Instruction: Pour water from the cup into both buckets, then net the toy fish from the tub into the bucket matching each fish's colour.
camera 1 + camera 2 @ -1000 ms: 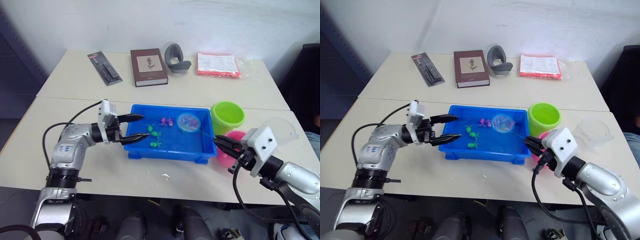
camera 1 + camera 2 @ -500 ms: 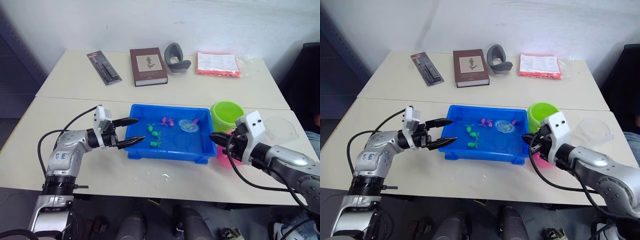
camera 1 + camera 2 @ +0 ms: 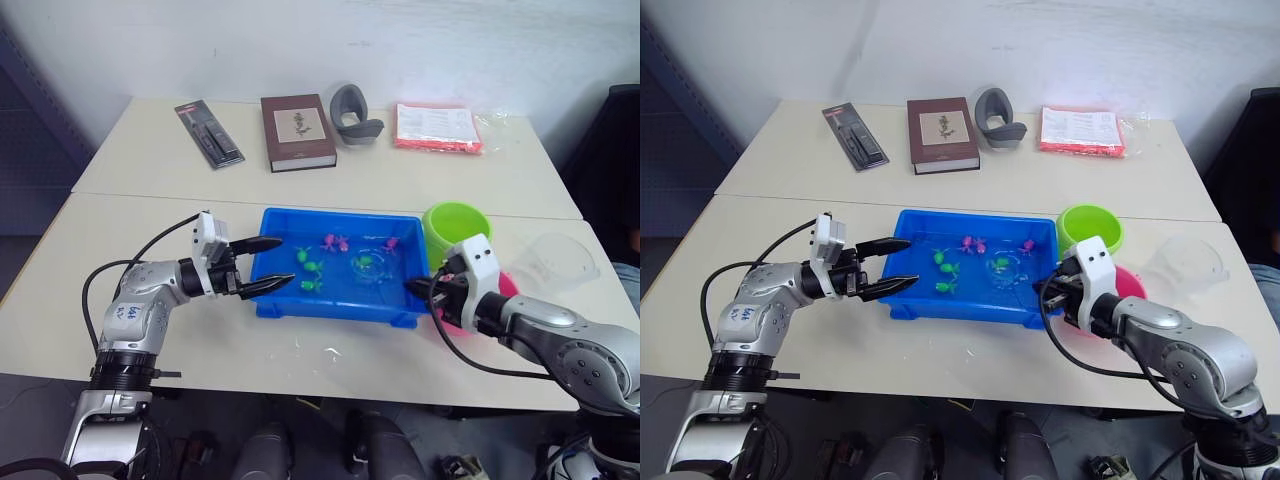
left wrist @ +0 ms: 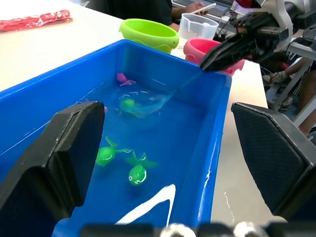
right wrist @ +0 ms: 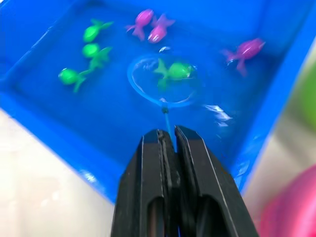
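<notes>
The right claw [image 5: 167,140] pinches the net's [image 5: 163,81] thin stick, hoop sunk in the tub [image 3: 330,305] around a green fish [image 5: 174,71]. Light, whippy, probably slippery wet: grip the stick firmly. The left claw [image 3: 262,265] gapes at the tub's end.

I see two beige tables [image 3: 150,250] pushed together, a seam running across where the near one meets the far one. Behind them stands a plain pale wall [image 3: 300,45]. Along the far table's back edge lie a dark packaged tool [image 3: 208,134], a brown book [image 3: 297,132], a grey curved object [image 3: 353,116] and a red-and-white packet [image 3: 435,128]. Dark blue furniture [image 3: 30,150] fills the left edge, and something black [image 3: 612,160] stands at right.
</notes>
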Robot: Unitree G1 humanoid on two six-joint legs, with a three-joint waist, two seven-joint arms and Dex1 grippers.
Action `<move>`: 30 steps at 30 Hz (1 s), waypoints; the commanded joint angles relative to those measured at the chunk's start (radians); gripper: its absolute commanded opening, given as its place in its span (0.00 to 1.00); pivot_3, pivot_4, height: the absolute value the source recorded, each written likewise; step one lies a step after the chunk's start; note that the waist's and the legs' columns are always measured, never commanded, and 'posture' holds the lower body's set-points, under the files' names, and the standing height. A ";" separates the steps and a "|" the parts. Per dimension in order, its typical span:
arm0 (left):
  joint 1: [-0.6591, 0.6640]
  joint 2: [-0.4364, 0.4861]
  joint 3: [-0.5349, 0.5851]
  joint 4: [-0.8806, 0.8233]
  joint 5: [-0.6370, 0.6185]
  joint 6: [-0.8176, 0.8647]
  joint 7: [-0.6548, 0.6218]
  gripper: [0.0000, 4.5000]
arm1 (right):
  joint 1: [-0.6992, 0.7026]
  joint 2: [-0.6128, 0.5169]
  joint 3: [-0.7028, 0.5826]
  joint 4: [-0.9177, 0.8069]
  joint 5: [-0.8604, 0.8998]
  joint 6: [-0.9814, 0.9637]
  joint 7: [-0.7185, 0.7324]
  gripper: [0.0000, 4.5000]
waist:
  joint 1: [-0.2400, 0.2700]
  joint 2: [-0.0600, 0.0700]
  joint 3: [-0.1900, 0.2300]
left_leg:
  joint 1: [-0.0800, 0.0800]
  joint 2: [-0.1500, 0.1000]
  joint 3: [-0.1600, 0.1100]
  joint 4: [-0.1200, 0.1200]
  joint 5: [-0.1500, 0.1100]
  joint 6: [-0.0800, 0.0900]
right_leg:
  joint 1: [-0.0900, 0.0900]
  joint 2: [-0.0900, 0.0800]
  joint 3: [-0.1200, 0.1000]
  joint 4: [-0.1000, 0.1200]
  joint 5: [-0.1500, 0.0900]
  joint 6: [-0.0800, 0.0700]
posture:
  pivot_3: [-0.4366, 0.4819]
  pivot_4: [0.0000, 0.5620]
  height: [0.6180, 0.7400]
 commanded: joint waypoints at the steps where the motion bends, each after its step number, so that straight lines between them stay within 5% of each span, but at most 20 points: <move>1: -0.026 -0.002 0.003 -0.023 -0.009 -0.015 -0.006 0.99 | -0.037 0.015 -0.087 -0.029 0.047 0.054 -0.051 0.00 | 0.000 0.000 0.000 | 0.000 0.000 0.000 0.000 0.000 0.000 | 0.000 0.000 0.000 0.000 0.000 0.000 | 0.48 0.27 1.00; 19: -0.039 -0.028 -0.010 0.012 0.002 -0.050 -0.016 0.99 | -0.200 0.084 -0.122 0.066 -0.060 0.181 -0.205 0.00 | -0.015 0.000 0.000 | -0.011 0.000 0.003 0.001 0.003 -0.004 | -0.011 0.002 0.001 0.005 0.001 0.002 | 0.48 0.27 1.00; 30: -0.030 -0.023 -0.007 0.025 0.004 -0.071 -0.026 0.99 | 0.008 -0.025 0.023 -0.141 -0.350 -0.228 0.065 0.00 | -0.014 0.000 0.000 | -0.012 -0.002 0.004 0.002 0.002 -0.002 | -0.010 0.003 0.002 0.002 0.003 0.005 | 0.48 0.27 1.00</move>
